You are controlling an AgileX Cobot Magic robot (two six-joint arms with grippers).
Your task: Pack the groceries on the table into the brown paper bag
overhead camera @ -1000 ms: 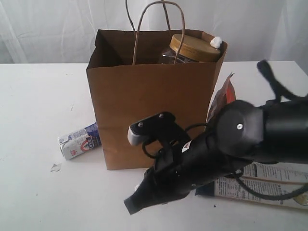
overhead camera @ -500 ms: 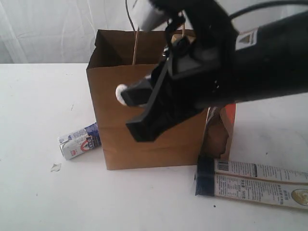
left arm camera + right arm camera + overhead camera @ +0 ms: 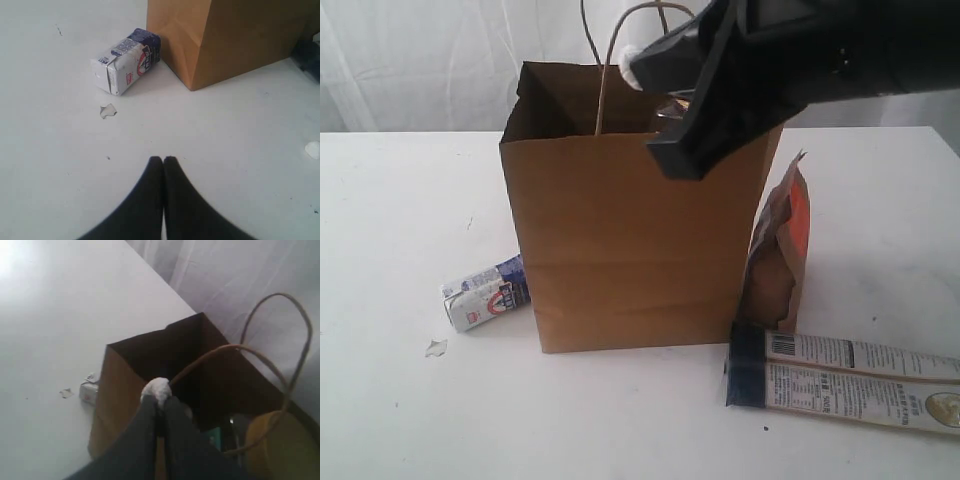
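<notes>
**Change noted.** Within the last second the right claw (image 3: 638,66) had swung up from low in front of the bag (image 3: 620,230) to a position above its open mouth. Its fingers were pressed together. A small white lump sat at their tips, and I could not tell what it was. The lump was in its grip. The jar (image 3: 280,440), whose gold lid had shown over the rim a moment before, was now blocked from the exterior view by the arm.

**Table.** Nothing else on the table (image 3: 390,200) had shifted. The carton (image 3: 485,293) lay just beside the bag's left corner, the pouch (image 3: 782,250) stood against its right side, and the packet (image 3: 850,380) lay flat just in front of the pouch. My judgement: three items remained unpacked, and this second added none.

**Views compared.** Only the right wrist view looked down into the bag, where it showed the jar resting inside. Only the left wrist view showed the left claw (image 3: 163,162) — fully closed, empty, hovering over bare table short of the carton.
</notes>
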